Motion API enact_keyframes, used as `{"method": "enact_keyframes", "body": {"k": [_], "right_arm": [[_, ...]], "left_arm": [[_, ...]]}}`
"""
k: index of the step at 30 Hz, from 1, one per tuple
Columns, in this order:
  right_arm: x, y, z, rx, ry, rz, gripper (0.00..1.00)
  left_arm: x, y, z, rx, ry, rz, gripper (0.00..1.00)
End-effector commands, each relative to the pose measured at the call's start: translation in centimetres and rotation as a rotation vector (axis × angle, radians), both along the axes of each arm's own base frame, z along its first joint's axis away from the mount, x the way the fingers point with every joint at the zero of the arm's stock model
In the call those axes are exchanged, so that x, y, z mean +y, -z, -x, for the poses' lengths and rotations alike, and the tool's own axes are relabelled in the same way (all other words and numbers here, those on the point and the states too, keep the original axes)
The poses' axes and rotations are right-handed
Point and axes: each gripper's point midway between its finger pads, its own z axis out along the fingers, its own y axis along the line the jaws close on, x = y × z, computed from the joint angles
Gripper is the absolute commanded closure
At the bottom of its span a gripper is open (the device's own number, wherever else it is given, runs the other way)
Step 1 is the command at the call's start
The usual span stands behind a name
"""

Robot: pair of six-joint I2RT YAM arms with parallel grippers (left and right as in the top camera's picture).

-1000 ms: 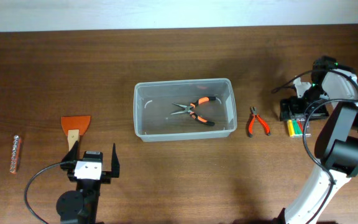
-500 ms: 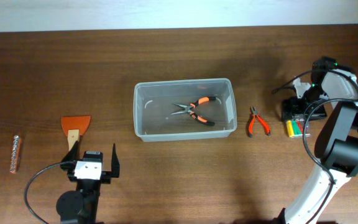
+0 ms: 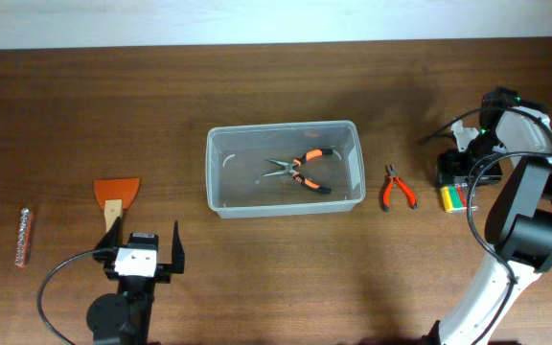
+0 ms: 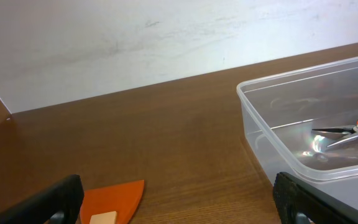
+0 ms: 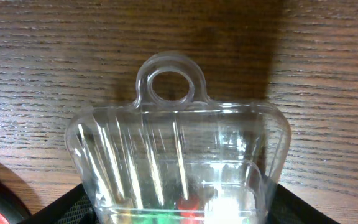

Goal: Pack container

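Note:
The clear rectangular container (image 3: pixel 285 170) stands mid-table with orange-handled long-nose pliers (image 3: pixel 299 170) lying inside. In the left wrist view its near corner (image 4: pixel 253 99) and the pliers (image 4: pixel 353 130) show at the right. My left gripper (image 3: pixel 143 252) is open and empty, near the front edge, just right of an orange scraper (image 3: pixel 116 195). My right gripper (image 3: pixel 453 172) is at the right, its fingers against both sides of the small clear case (image 3: pixel 456 195) with coloured bits. In the right wrist view the case (image 5: pixel 179 155) fills the space between the fingers (image 5: pixel 179 214).
Small red-handled pliers (image 3: pixel 397 188) lie between the container and the small case. A strip of bits (image 3: pixel 24 237) lies at the far left. The scraper also shows in the left wrist view (image 4: pixel 114 196) between the fingers. The table's far edge meets a white wall.

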Motion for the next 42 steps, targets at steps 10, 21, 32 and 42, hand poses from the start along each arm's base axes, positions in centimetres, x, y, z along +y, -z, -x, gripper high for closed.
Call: {"method": "enact_keyframes", "body": {"k": [10,21,32,42], "right_arm": [[0.4,0.3,0.2,0.022,0.013,-0.02,0.34],[0.0,-2.1,-1.5,-0.018,0.027,-0.018,0.4],[0.7,-7.7,-4.0,-0.097,0.016,-0.05,0.4],[6.2,-17.8,-8.0,-0.278,-0.149,-0.01,0.41]], "left_arm": [[0.3,0.0,0.0,-0.005,-0.014,0.011,0.01],[0.3,0.0,0.0,-0.005,-0.014,0.011,0.01],[0.3,0.0,0.0,-0.005,-0.014,0.011,0.01],[0.3,0.0,0.0,-0.005,-0.014,0.011,0.01]]}}
